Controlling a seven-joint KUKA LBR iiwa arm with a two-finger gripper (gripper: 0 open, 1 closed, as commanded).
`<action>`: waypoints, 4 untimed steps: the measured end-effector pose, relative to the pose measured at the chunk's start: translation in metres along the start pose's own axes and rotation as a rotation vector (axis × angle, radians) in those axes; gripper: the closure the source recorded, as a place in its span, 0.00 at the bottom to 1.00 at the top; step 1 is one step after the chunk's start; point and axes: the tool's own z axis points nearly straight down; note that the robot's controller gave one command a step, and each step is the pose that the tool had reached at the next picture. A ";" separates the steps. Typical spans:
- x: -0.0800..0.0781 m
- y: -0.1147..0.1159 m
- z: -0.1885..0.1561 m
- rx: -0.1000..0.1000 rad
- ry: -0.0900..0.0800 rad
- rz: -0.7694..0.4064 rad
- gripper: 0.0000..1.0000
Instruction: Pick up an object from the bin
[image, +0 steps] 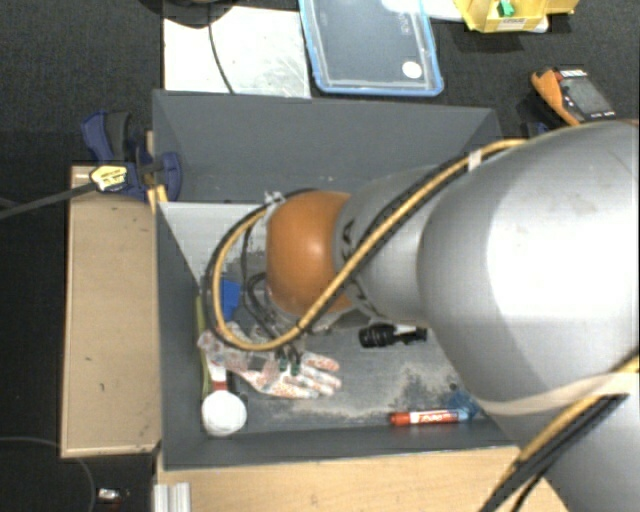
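White round cap (223, 413) sits in the lower-left corner of the bin (320, 448). Just right of it is a red-speckled white glove (318, 378), long axis roughly left-right, right end slightly lower. Gripper (291, 364) is over its middle, possibly touching; can't tell how far open. Red marker (428, 417) lies further right.

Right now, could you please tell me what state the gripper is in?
Gripper: open or closed cannot be told; it hangs just above a red-speckled white glove at the lower left of the bin.
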 end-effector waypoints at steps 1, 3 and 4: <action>0.000 0.000 -0.010 0.000 0.000 0.002 1.00; 0.002 -0.002 -0.041 0.004 0.007 0.003 1.00; -0.001 0.000 -0.076 -0.002 -0.002 0.002 1.00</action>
